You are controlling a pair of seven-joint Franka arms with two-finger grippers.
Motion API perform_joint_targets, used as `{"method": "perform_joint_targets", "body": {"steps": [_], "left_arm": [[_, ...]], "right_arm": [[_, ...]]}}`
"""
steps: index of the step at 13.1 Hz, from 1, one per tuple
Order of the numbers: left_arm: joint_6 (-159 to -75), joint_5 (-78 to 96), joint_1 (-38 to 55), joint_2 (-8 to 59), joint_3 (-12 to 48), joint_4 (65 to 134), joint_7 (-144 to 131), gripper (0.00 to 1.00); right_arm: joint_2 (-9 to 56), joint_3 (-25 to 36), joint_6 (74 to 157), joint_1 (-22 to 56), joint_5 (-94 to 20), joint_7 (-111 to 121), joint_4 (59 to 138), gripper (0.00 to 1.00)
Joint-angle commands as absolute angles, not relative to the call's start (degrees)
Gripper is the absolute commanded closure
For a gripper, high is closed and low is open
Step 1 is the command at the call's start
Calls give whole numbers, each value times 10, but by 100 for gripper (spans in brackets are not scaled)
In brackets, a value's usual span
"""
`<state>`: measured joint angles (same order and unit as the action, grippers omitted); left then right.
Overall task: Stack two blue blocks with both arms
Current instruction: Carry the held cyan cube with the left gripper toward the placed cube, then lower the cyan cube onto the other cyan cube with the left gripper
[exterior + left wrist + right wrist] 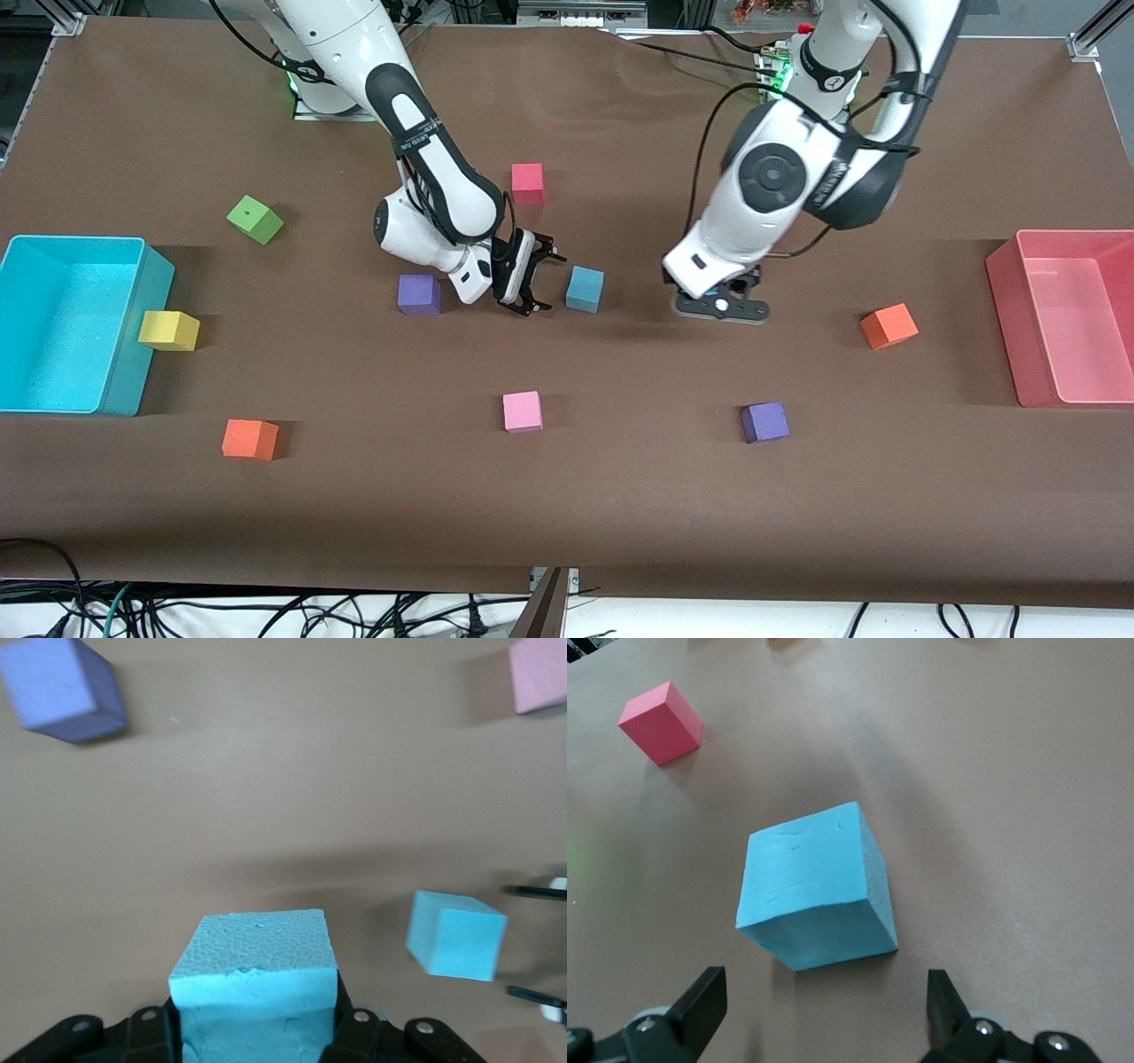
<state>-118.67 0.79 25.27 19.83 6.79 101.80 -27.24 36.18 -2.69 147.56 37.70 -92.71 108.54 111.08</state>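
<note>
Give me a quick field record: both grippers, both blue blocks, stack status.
left gripper: shut on one blue block, over the table toward the left arm's end
right gripper: open, empty, beside the other blue block
other blue block: resting on the table, not gripped
stack: not yet made; blocks apart
nearest other cube: deep pink cube, near the right gripper

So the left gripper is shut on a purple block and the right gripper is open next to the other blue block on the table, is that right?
Not quite. The left gripper is shut on a blue block, not a purple one; the left wrist view shows the sky-blue cube between its fingers. The rest holds: the right gripper is open next to the other blue block on the table.
</note>
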Motion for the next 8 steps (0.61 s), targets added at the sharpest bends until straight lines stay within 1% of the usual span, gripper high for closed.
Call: {"method": "perform_joint_targets", "body": {"steps": [1,5,8], "left_arm": [[-1177,27,295,250,62,957,-338,100],[-1182,31,339,314,62,907,-409,100],[-1182,31,356,334,62,890,-416,100]], "right_arm": [[349,-29,1465,371,-941,1104,1125,0],[345,-29,1461,369,-941,1108,1131,0],[340,-28,1456,367,-941,1108,1137,0]]}}
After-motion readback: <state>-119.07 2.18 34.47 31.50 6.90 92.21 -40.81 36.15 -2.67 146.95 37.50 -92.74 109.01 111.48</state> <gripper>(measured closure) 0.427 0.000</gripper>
